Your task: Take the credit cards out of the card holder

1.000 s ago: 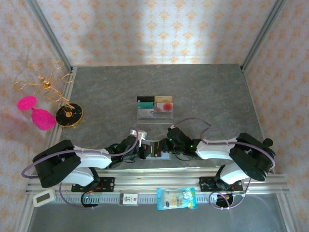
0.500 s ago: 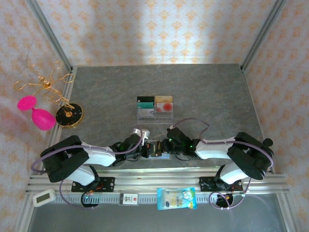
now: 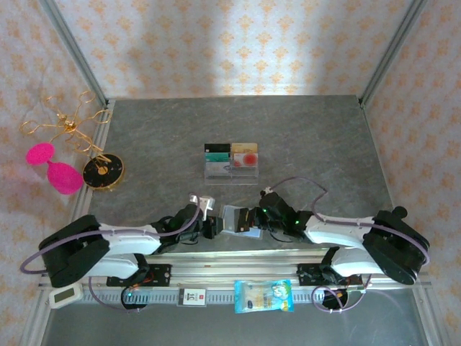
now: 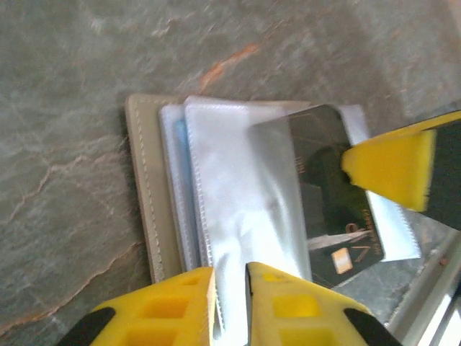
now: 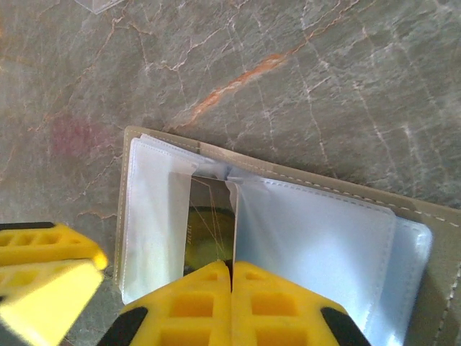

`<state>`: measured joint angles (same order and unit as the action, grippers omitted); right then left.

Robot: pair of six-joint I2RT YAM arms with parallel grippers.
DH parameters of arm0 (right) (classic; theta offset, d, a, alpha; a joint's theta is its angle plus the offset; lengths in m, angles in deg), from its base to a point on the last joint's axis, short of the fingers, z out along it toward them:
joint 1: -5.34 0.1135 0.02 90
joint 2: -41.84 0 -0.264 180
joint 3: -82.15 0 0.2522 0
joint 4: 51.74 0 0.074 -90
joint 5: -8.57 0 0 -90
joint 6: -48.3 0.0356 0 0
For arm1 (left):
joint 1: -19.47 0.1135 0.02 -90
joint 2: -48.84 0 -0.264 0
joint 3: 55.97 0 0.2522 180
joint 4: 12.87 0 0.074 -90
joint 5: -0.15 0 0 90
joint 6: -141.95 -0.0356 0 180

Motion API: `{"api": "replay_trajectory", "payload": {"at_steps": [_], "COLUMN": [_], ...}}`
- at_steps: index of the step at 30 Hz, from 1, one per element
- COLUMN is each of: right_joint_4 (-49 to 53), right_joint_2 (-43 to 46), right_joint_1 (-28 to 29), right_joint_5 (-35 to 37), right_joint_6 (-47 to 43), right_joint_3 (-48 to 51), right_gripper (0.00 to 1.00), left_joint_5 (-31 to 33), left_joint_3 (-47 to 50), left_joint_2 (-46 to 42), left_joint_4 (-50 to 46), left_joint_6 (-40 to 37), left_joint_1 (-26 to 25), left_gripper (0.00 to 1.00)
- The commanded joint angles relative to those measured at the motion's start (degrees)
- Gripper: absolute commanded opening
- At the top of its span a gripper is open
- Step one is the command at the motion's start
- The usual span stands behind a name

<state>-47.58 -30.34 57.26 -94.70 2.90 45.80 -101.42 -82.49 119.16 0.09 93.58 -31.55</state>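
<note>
**Top external view:** The card holder point(image 3: 232, 218) lies open on the grey table point(image 3: 302, 137), close to the table's near edge, between the 2 grippers. The left gripper point(image 3: 214, 225) is at its left side and the right gripper point(image 3: 252, 218) is at its right side. Beyond the card holder and well apart from it, a clear tray point(image 3: 230, 174) holds several credit cards point(image 3: 243, 151) standing on edge. A snack packet point(image 3: 263, 295) lies on the rail nearer than the card holder.

**Left wrist view:** The card holder's tan cover shows as a strip to the left of its clear pockets point(image 4: 230, 180). A dark credit card point(image 4: 324, 187) sticks partly out of 1 pocket toward the holder's right side. One yellow finger of the right gripper overlaps that card's outer edge. The left gripper's own fingers point(image 4: 173, 310) sit at the holder's near edge, parted by a narrow gap. A clear pocket sheet runs into the gap, and it cannot be told whether the pads touch it.

**Right wrist view:** The right gripper's 2 fingers point(image 5: 187, 310) are pressed together with no gap, over the holder's middle seam. They appear to be clamped on the edge of the card lying in the pocket there. The left gripper's yellow fingers show at the holder's left edge.
</note>
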Motion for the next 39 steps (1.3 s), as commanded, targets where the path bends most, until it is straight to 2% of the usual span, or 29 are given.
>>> {"api": "replay_trajectory", "payload": {"at_steps": [1,5,10,17,23,24,26,28,30,35,37,39], "right_joint_4": [1.8,-0.5,0.7,0.5,-0.6,-0.6,-0.6,-0.4,0.0,-1.0,0.0,2.9], "right_joint_2": [1.3,-0.6,-4.4,-7.8,-10.0,-10.3,-11.1,-11.7,-12.3,-13.1,-13.1,-12.4], "right_joint_1": [-0.2,0.3,3.2,4.1,4.0,3.9,3.7,3.0,2.5,1.1,1.2,1.0], "right_joint_5": [2.1,-1.0,0.1,1.0,-0.5,-0.5,-1.1,-2.0,-2.6,-5.8,-5.6,-3.7], "right_joint_6": [0.2,-1.7,-5.0,-8.4,-7.8,-7.4,-6.3,-5.0,-3.7,-1.2,-1.1,-0.9], "right_joint_3": [0.4,-0.8,-5.1,-6.7,-6.6,-6.6,-6.6,-6.6,-6.6,-6.1,-6.5,-7.1], "right_gripper": [0.0,0.0,0.0,0.0,0.0,0.02,0.16,0.25,0.3,0.29,0.23,0.12], "left_joint_5": [2.5,2.2,2.8,0.7,-1.5,-1.6,-1.7,-1.4,-1.1,-1.4,-1.5,-1.3], "left_joint_3": [1.2,0.2,-0.4,-0.5,-2.8,-3.1,-3.4,-3.4,-3.2,-2.6,-2.6,-2.4], "left_joint_2": [-4.7,-6.9,-6.2,0.7,5.9,6.2,6.8,6.7,6.4,6.7,6.6,6.3], "left_joint_4": [-1.6,-2.2,-2.7,1.0,1.8,1.6,1.2,0.5,-0.2,-0.3,-0.4,-0.6], "left_joint_6": [0.1,-1.4,-1.6,-1.5,-2.4,-2.5,-2.5,-2.3,-2.1,-1.6,-1.5,-1.4], "left_joint_1": [-0.3,-0.3,-0.3,-0.3,-0.3,-0.4,-0.3,-0.3,-0.4,-0.4,-0.3,-0.3], "left_gripper": [0.22,0.25,0.26,0.25,0.23,0.23,0.22,0.21,0.19,0.13,0.13,0.13]}}
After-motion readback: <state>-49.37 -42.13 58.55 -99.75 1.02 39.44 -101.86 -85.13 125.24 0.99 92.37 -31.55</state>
